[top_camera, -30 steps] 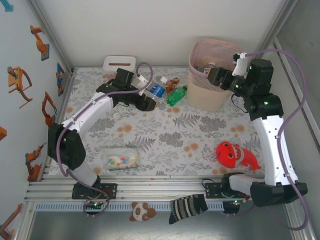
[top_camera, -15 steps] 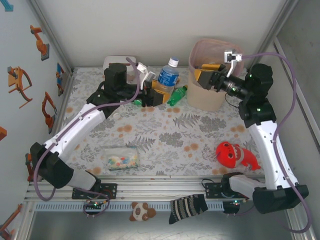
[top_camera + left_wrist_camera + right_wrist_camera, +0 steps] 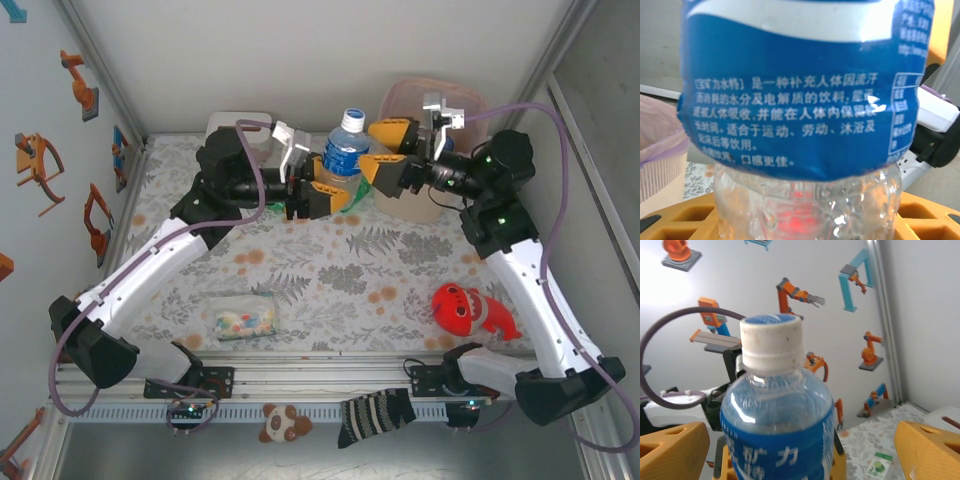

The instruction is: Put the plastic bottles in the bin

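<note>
On your left, the left gripper clamps the lower part of a blue-labelled bottle, holding it upright just left of the bin. Its wrist camera gives you the label's print and the yellow fingers at the clear base, detail the overhead view cannot resolve. The right gripper stands wide open just right of the bottle. Its wrist view shows you the white cap and both pads clear of the sides.

White arm links with black joints, looping purple cables, orange-yellow pincer fingers, green lights.
</note>
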Controlling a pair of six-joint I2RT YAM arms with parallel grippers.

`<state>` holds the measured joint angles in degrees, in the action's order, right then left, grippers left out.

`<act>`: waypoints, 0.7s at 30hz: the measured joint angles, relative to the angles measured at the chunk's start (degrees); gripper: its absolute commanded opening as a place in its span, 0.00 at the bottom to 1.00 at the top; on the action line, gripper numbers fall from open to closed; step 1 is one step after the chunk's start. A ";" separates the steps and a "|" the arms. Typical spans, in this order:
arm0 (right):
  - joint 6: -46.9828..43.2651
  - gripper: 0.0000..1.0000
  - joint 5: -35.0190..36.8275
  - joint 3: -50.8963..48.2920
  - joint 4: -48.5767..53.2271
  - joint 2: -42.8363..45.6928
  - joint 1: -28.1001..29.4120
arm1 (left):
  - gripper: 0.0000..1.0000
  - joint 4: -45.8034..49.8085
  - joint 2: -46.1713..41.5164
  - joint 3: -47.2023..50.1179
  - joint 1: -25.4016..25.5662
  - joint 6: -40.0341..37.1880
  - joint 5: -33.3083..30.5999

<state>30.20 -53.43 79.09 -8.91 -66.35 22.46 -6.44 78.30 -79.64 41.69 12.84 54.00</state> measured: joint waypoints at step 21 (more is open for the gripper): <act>-10.14 0.77 -0.98 4.11 5.51 -3.26 8.74 | 0.54 0.85 -2.32 -0.11 1.90 -0.22 -0.28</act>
<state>20.05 -54.41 83.20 -3.40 -69.60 31.20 -5.58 75.99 -79.75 43.59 12.62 53.71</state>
